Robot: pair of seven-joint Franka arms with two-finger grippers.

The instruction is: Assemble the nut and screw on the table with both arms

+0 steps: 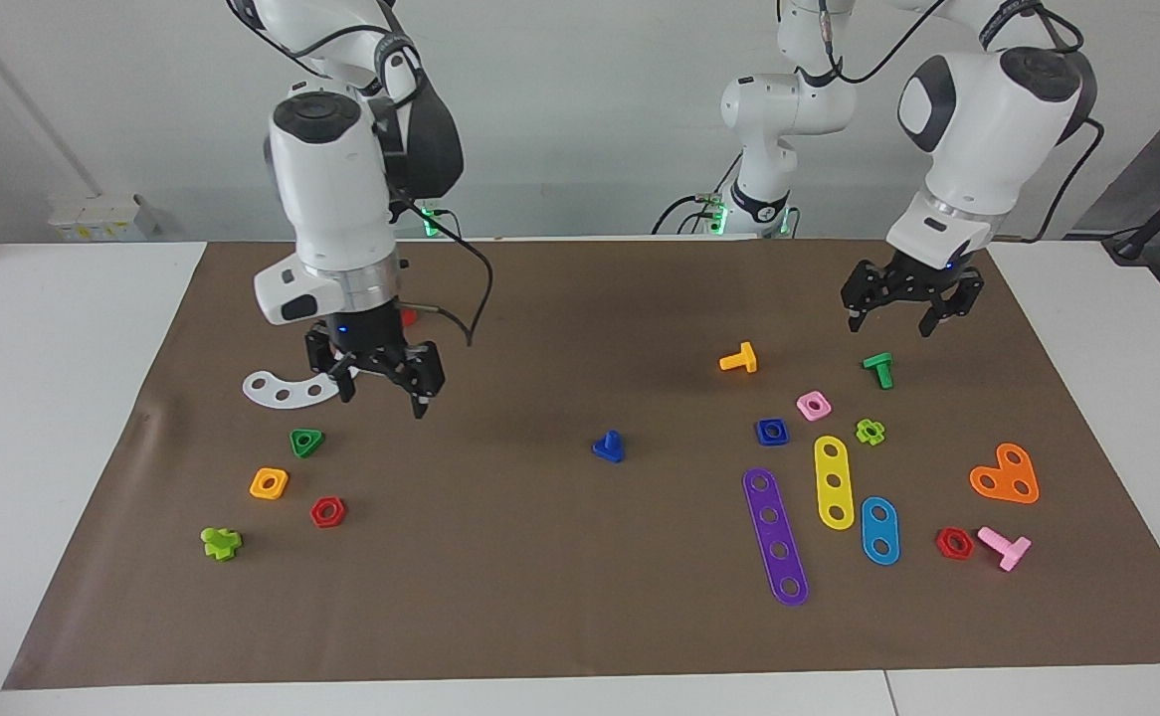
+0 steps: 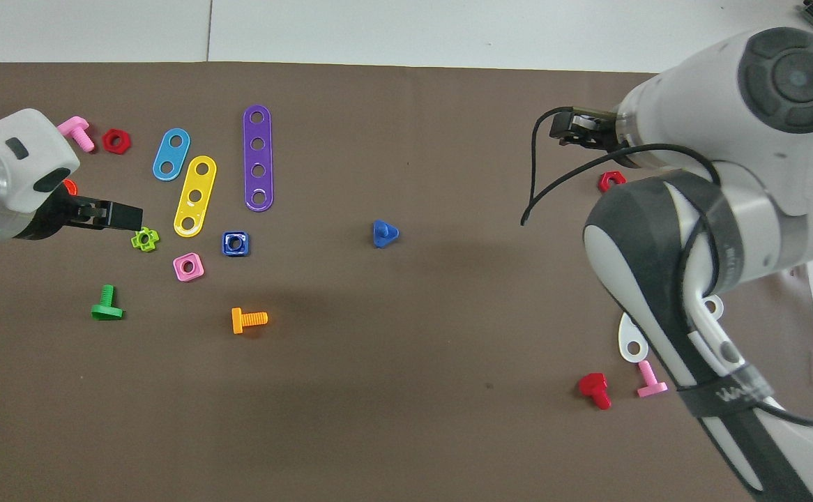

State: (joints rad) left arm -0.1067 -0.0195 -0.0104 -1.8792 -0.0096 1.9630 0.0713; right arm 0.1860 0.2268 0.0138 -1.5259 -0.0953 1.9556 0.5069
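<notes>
The dark-blue screw (image 1: 609,447) (image 2: 384,233) stands alone on its triangular head, shaft up, in the middle of the brown mat (image 1: 540,617) on the table. The dark-blue square nut (image 1: 771,432) (image 2: 236,243) lies flat toward the left arm's end, beside a pink square nut (image 1: 814,405). My right gripper (image 1: 384,398) hangs open and empty in the air over the mat beside the white curved plate (image 1: 277,389); the overhead view hides most of the plate under the arm. My left gripper (image 1: 890,324) (image 2: 119,215) hangs open and empty over the lime cross nut.
Near the nut lie purple (image 1: 775,535), yellow (image 1: 833,481) and blue (image 1: 879,530) hole strips, a lime cross nut (image 1: 870,431) and an orange screw (image 1: 739,358). Toward the right arm's end lie a green triangular nut (image 1: 306,442), an orange square nut (image 1: 269,483) and a red hex nut (image 1: 327,512).
</notes>
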